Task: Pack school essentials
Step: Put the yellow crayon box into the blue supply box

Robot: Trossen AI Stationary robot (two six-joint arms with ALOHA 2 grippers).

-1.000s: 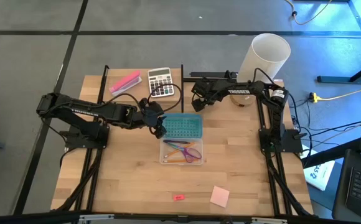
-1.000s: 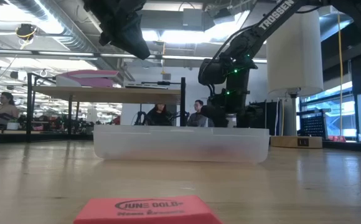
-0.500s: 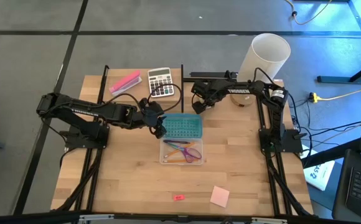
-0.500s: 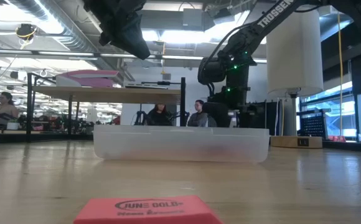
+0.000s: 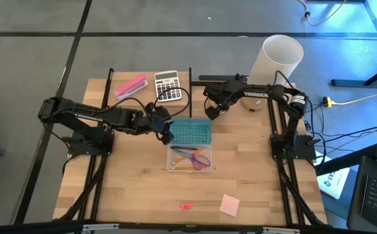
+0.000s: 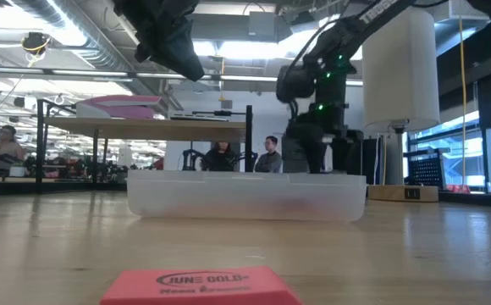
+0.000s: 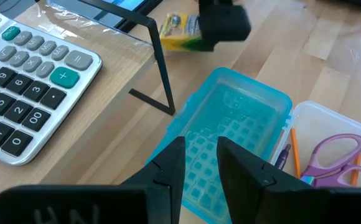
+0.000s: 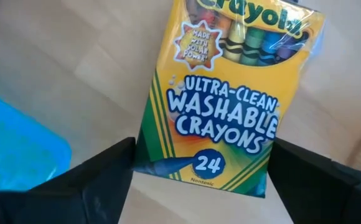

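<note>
My right gripper (image 5: 211, 109) is shut on the yellow-green crayon box (image 8: 230, 106), just beyond the far right corner of the blue lid (image 5: 194, 132). My left gripper (image 7: 200, 149) hovers over the lid's left end with a narrow gap between its fingers; the low view shows it well above the table. The lid lies flat against the far side of the clear box (image 5: 170, 159). The clear box holds the purple scissors (image 7: 339, 152), orange pencils (image 7: 294, 146) and a dark pen (image 7: 283, 155). The pink eraser (image 5: 186, 206) and sticky-note pad (image 5: 229, 205) lie near the table's near edge. My right gripper pinches the crayon box between its two fingers (image 8: 106, 168), one on each long side, at the bottom end (image 8: 162, 163) by the "24". The fingers slant down from the table's far right. The box faces the wrist camera, with bare wood showing below it.
The white-grey calculator (image 5: 168, 86) and pink stapler (image 5: 130, 86) lie at the far left. A black metal frame (image 7: 159, 68) stands between the calculator and the lid. A tall white cylinder (image 5: 276, 58) stands at the far right corner. People sit in the room behind.
My right gripper has carried the crayon box a little toward the table's right and slightly up. My left gripper and the lid have kept still.
</note>
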